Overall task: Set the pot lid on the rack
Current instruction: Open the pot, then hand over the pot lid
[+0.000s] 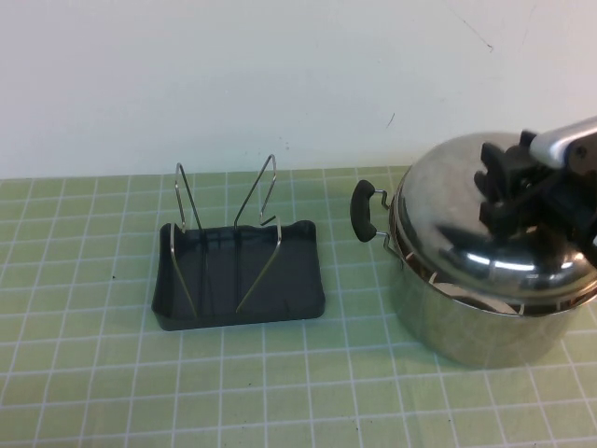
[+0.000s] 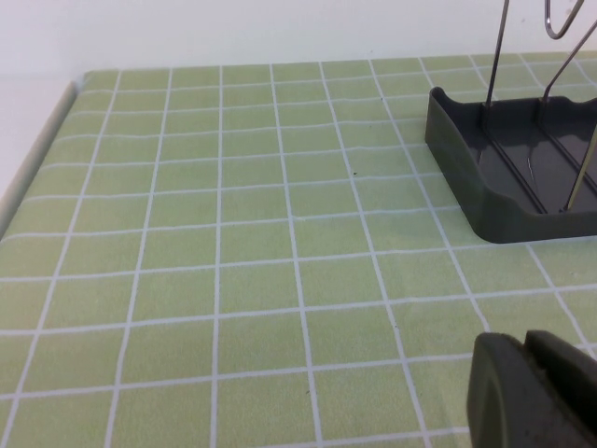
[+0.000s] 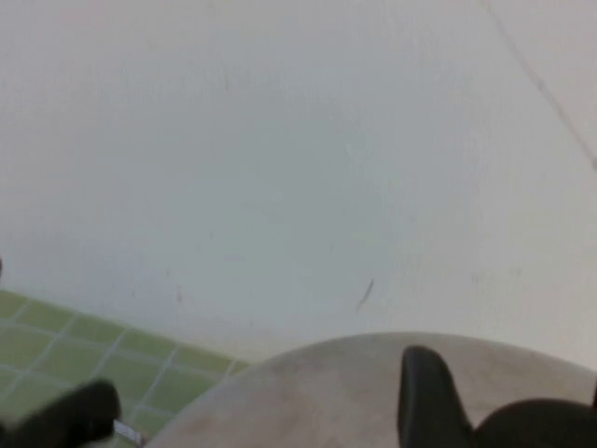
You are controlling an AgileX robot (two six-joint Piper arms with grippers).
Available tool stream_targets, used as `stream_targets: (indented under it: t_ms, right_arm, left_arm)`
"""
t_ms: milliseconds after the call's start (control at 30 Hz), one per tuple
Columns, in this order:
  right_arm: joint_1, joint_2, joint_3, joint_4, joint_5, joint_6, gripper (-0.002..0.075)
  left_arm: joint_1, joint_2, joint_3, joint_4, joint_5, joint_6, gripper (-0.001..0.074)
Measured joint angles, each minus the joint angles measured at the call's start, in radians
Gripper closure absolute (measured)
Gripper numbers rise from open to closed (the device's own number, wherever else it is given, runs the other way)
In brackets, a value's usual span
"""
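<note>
The pot lid (image 1: pixel 466 201), shiny domed steel, sits on the steel pot (image 1: pixel 476 322) at the right, its left edge looking slightly raised. My right gripper (image 1: pixel 496 185) is on top of the lid, its black fingers closed round the knob, which they hide. In the right wrist view one finger (image 3: pixel 424 397) presses against the dark knob (image 3: pixel 536 425) above the lid (image 3: pixel 317 397). The rack (image 1: pixel 238 280), a dark grey tray with wire uprights, stands empty left of the pot; it also shows in the left wrist view (image 2: pixel 485 177). My left gripper (image 2: pixel 527 343) is shut and empty, low over the mat near the rack.
The pot's black side handle (image 1: pixel 362 210) sticks out towards the rack, and shows in the right wrist view (image 3: pixel 65 415). A green checked mat (image 1: pixel 280 383) covers the table. A white wall stands close behind. The mat's left edge (image 2: pixel 37 159) shows in the left wrist view.
</note>
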Motion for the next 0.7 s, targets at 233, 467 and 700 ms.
stream_targets:
  t_ms: [233, 467, 700]
  right_arm:
    - [0.0, -0.222, -0.004, -0.094, -0.021, 0.016, 0.0392]
    - [0.002, -0.414, -0.003, -0.143, 0.106, 0.033, 0.0393]
    - [0.002, -0.472, -0.003, -0.39, 0.206, 0.238, 0.0393]
  left_arm:
    - [0.0, 0.0, 0.0, 0.0, 0.0, 0.0, 0.0738]
    - [0.0, 0.0, 0.005, -0.2, -0.032, -0.08, 0.0738]
    - [0.0, 0.0, 0.007, -0.782, -0.134, -0.207, 0.0738]
